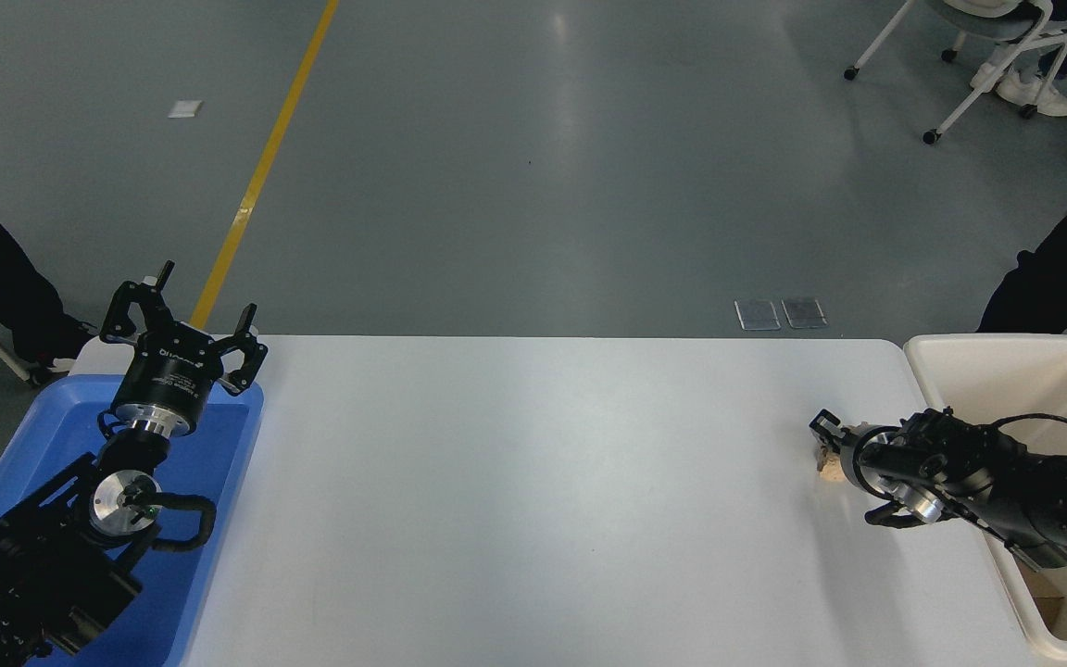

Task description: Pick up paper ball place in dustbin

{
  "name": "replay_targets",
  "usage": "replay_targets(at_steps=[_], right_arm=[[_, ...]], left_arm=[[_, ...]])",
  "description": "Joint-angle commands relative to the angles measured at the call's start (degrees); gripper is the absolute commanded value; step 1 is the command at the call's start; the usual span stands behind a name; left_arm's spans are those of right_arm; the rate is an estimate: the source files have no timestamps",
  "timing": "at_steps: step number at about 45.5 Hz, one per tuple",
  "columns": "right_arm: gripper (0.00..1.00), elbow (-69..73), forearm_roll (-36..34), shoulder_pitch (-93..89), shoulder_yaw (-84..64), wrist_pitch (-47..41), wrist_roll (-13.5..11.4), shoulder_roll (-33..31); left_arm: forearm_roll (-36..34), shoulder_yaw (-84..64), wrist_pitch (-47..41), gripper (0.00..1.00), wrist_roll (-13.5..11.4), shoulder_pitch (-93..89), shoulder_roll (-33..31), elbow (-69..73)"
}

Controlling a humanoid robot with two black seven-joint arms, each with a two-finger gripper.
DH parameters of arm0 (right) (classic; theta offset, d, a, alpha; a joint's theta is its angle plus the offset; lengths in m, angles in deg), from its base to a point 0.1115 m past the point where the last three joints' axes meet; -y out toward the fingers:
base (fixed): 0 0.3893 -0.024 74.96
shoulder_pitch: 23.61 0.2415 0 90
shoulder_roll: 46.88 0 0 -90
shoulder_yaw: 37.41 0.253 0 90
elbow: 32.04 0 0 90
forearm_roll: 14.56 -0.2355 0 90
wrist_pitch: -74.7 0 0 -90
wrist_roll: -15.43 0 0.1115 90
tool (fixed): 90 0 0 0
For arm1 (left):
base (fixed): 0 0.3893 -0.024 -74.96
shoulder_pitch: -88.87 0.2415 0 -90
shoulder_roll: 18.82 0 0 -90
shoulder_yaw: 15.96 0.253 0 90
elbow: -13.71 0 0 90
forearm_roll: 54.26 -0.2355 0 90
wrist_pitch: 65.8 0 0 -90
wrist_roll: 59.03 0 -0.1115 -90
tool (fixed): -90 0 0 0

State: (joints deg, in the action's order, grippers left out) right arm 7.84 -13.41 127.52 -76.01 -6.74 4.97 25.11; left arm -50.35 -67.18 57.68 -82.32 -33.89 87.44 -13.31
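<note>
Only a sliver of the paper ball (832,468) shows, a small tan lump at the right claw (828,448), near the tabletop's (533,482) right edge and just left of the dustbin (1006,366); its long axis cannot be made out. Reaching in from the right across the dustbin's near rim, the right arm lies low, pointing left, its claw closed around the paper ball. At lower left, the left claw (183,320) hangs open over a blue tray (219,454).
</note>
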Motion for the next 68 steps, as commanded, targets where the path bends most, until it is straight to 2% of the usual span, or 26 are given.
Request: replay_targets(at_steps=[1,8,13,19,27,48,68], right_arm=[[0.00,10.2,0.2,10.9,-6.5,-0.7,-0.1,-6.1],[0.00,19.9,2.2,23.9,-14.8,-3.5,-0.1,-10.0],[0.00,24.5,3.2,33.5,-18.8,-11.3,-0.1,-11.6],[0.00,25.2,3.1,41.2,-20.3,-20.4,-0.4,-12.8],[0.00,25.2,3.2,47.5,-23.4,-26.5,-0.6,-14.2],[0.00,25.2,5.3,56.9,-23.7,-35.1,-0.7,-19.3],[0.00,25.2,7.1,59.2,-23.7,-36.4,-0.8,-21.6]], left_arm=[[0.0,0.0,0.0,0.99,0.0,0.1,0.0,-0.1],[0.0,0.0,0.0,0.99,0.0,0.0,0.0,0.0],[0.0,0.0,0.0,0.99,0.0,0.1,0.0,-0.1],[0.0,0.1,0.0,0.99,0.0,0.1,0.0,0.0],[0.0,0.1,0.0,0.99,0.0,0.1,0.0,0.0],[0.0,0.1,0.0,0.99,0.0,0.1,0.0,0.0],[0.0,0.1,0.0,0.99,0.0,0.1,0.0,0.0]])
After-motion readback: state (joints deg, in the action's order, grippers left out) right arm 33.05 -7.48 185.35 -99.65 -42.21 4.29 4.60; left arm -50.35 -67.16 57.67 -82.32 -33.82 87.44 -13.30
